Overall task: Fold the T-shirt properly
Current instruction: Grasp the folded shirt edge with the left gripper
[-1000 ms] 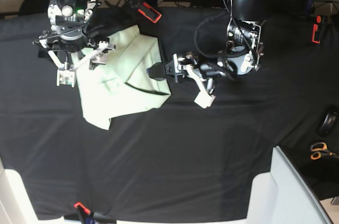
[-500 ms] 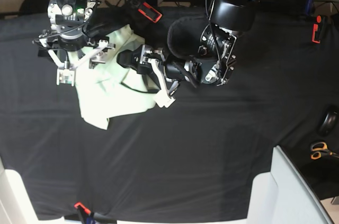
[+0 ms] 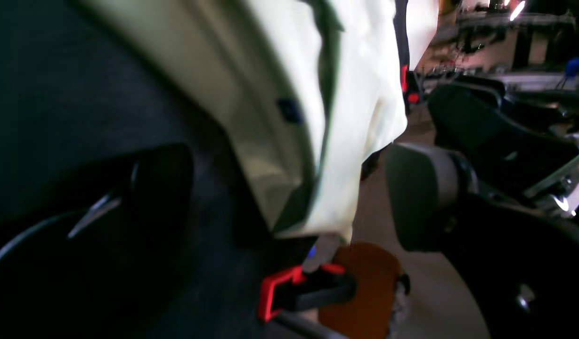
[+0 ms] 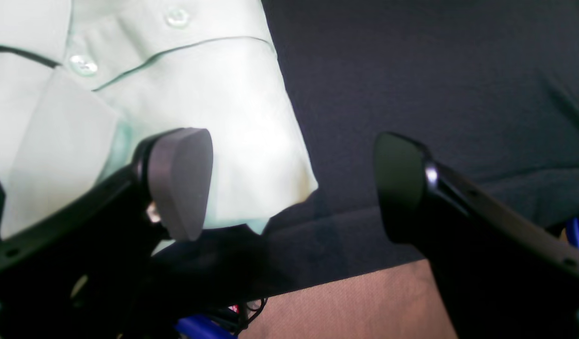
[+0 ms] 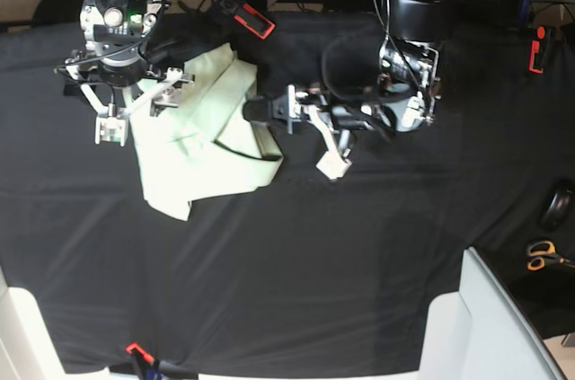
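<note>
**Bimanual rig with partly folded shirt**

The left gripper [image 5: 292,139] has drawn back rightward from over the T-shirt [image 5: 202,142] to its right edge, fingers spread, nothing held. The right gripper [image 4: 289,183] (dark rounded pads) gapes, empty, over the far-left hem. The soft, pale-mint, creased shirt lies bunched left of centre on the matte black tablecloth [image 5: 359,263].

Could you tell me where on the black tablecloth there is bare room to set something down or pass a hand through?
The widest bare stretch of black tablecloth runs from below the T-shirt and left gripper to the near edge. Another lies right of the left arm, short of the scissors. The far left is crowded: the right gripper hangs over the shirt.
</note>
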